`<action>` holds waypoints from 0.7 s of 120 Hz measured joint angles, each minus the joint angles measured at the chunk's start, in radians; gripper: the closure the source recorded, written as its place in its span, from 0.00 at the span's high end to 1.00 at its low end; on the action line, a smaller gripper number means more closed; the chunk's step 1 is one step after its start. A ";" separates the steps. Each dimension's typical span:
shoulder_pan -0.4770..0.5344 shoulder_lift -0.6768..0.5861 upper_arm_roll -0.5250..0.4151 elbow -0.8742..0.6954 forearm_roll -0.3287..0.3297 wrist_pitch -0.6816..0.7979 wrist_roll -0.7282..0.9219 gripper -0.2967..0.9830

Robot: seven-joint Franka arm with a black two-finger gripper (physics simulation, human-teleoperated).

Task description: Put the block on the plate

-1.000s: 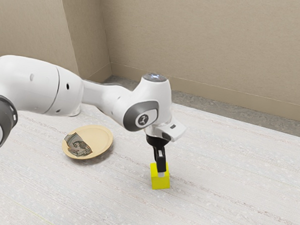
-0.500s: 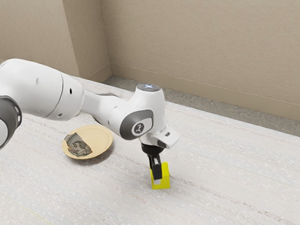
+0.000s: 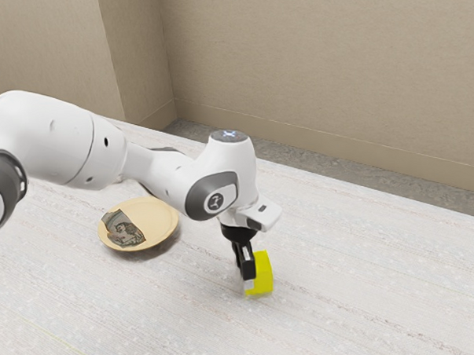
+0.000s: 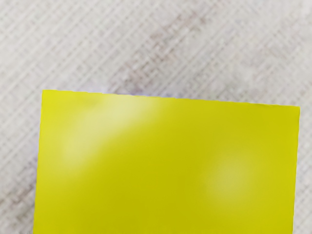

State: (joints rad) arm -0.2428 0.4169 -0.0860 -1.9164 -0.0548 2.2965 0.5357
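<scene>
While the yellow block (image 3: 263,273) sits right at the gripper (image 3: 250,283), low by the table (image 3: 357,301), whether that gripper is clamped on it cannot be told. An off-centre grip could let it twist loose in lifting. The plate (image 3: 158,218) lies well apart, toward the exterior view's left; carried too low, the block could knock its rim.

Free room between block (image 3: 264,271) and plate (image 3: 160,216)
</scene>
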 joint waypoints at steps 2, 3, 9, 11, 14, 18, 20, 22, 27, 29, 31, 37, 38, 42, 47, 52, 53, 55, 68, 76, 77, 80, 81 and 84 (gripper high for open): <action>-0.001 -0.005 0.000 0.000 0.001 0.000 -0.001 0.50; -0.002 -0.007 0.000 0.000 0.001 -0.001 -0.002 0.50; -0.005 -0.023 0.003 0.001 0.002 -0.003 -0.006 0.50; -0.006 -0.029 0.004 0.001 0.002 -0.004 -0.007 0.50; -0.007 -0.038 0.006 0.001 0.002 -0.007 -0.008 0.51; -0.007 -0.048 0.009 0.001 0.003 -0.009 -0.010 0.51; -0.008 -0.052 0.010 0.002 0.003 -0.011 -0.011 0.51; -0.008 -0.056 0.010 0.002 0.003 -0.013 -0.012 0.51; -0.010 -0.064 0.021 0.003 0.003 -0.018 -0.014 0.50; -0.013 -0.067 0.031 0.003 0.003 -0.020 -0.015 0.50; -0.015 -0.069 0.041 0.003 0.003 -0.023 -0.015 0.50; -0.024 -0.077 0.077 0.003 0.002 -0.033 -0.015 0.50; -0.027 -0.079 0.083 0.003 0.002 -0.034 -0.015 0.50; -0.038 -0.088 0.112 0.003 0.001 -0.043 -0.014 0.50; -0.053 -0.099 0.150 0.003 -0.001 -0.055 -0.011 0.50; -0.063 -0.108 0.182 0.003 -0.006 -0.067 -0.006 0.49; -0.064 -0.110 0.188 0.003 -0.006 -0.069 -0.005 0.49; -0.066 -0.113 0.199 0.003 -0.008 -0.074 -0.002 0.49; -0.068 -0.131 0.263 0.003 -0.017 -0.102 0.016 0.49; -0.068 -0.137 0.312 0.003 -0.028 -0.115 0.033 0.49; -0.069 -0.138 0.320 0.003 -0.030 -0.116 0.035 0.49; -0.069 -0.139 0.341 0.003 -0.038 -0.120 0.043 0.50; -0.069 -0.139 0.349 0.002 -0.041 -0.121 0.046 0.50; -0.068 -0.140 0.372 0.002 -0.049 -0.125 0.055 0.50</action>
State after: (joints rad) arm -0.3108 0.2772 0.2858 -1.9143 -0.1042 2.1715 0.5910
